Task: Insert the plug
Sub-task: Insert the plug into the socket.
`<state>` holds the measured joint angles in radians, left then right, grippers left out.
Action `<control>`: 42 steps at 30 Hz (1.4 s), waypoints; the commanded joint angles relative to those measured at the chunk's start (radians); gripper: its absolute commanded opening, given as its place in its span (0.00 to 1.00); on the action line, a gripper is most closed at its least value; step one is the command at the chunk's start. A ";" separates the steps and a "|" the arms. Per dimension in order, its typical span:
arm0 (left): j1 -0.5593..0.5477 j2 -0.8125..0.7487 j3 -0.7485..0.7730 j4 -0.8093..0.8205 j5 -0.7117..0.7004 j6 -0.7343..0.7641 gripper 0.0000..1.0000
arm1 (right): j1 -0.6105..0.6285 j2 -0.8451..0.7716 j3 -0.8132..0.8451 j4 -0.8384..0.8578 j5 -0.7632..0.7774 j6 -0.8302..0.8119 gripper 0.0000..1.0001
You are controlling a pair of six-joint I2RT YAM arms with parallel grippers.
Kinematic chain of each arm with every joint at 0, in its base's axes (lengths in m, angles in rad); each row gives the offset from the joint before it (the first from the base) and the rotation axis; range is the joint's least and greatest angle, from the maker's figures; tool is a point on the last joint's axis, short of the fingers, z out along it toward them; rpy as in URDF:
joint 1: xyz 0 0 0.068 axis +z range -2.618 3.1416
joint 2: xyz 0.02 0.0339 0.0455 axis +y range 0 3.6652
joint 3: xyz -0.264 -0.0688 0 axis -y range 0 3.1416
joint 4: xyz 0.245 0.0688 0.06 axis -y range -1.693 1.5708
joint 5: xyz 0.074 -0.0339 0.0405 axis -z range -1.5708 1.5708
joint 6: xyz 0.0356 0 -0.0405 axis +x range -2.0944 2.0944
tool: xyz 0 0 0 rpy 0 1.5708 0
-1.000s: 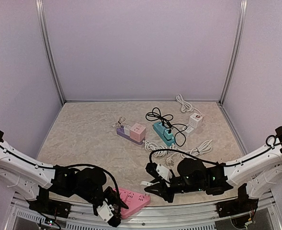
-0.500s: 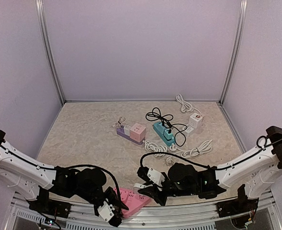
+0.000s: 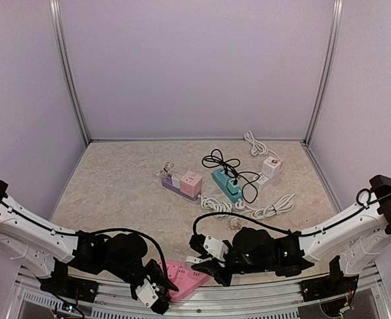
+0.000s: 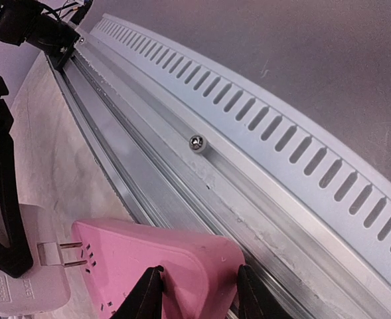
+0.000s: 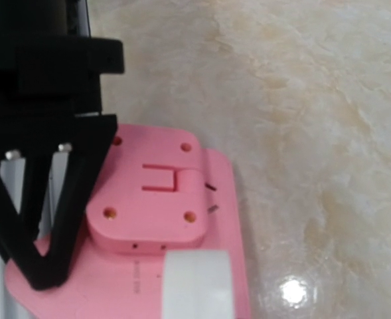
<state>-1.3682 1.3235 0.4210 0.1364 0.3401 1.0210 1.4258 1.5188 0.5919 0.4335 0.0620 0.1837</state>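
Beige marble-look worktop [image 3: 115,193], lilac walls on three sides, slotted metal rail [image 4: 248,133] along the near edge.

Pink power strip [image 3: 187,278] sits at the near edge just beside the rail, one end raised. Left tool [image 3: 162,284] is part open over that near end; in the left wrist view both black fingers [image 4: 145,298] straddle it, not yet clamped.

Right tool [image 3: 208,264] is low over the worktop, right of the strip, clamped on the white plug [image 3: 195,257]. In the left wrist view the plug's two metal prongs [image 4: 62,254] are level and point at the strip's face, tips right at it; cannot tell if they are in the slots. The right wrist view shows the strip's pink top with its moulded block and small holes, the plug's white body at the bottom edge.

Further back, well apart from the arms: teal power strip [image 3: 227,184] with a black cable [image 3: 218,159] plugged in, purple-and-pink cube strip [image 3: 182,183], white adapter [image 3: 271,166], loose white cable [image 3: 265,209].
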 commanded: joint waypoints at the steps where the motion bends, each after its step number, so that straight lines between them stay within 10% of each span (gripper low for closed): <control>1: 0.004 0.018 -0.017 -0.017 0.019 -0.014 0.37 | 0.013 0.010 0.008 0.001 0.039 -0.016 0.00; 42: 0.022 0.014 -0.033 -0.011 -0.006 -0.041 0.34 | 0.063 0.089 -0.053 -0.123 -0.050 0.136 0.00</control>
<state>-1.3579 1.3262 0.4129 0.1585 0.3588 0.9962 1.4563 1.5669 0.5915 0.4530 0.0750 0.2802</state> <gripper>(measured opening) 0.339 0.128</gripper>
